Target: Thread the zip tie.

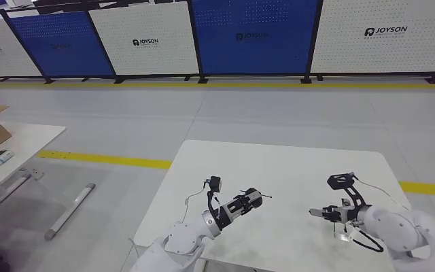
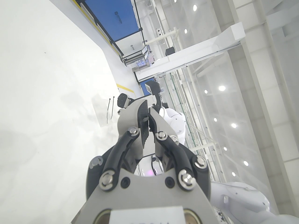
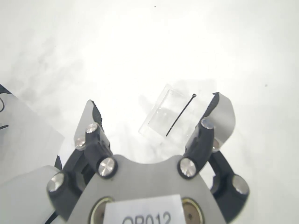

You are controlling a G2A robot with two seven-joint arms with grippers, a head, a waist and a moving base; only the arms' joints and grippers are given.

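White arm shells (image 1: pixel 401 228); the silver-plated left gripper (image 2: pixel 147 110) and right gripper (image 3: pixel 154 99) share black ribbed pads (image 3: pixel 97 114), black linkages, round silver screws, white labels.

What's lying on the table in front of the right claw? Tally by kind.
zip tie: 2 (black, on the plate)
clear plate: 1
Total: 3

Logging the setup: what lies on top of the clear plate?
Two black zip ties lie slantwise on the clear plate. The white table shows through beneath, and one tie is hidden behind a finger in the right wrist view.
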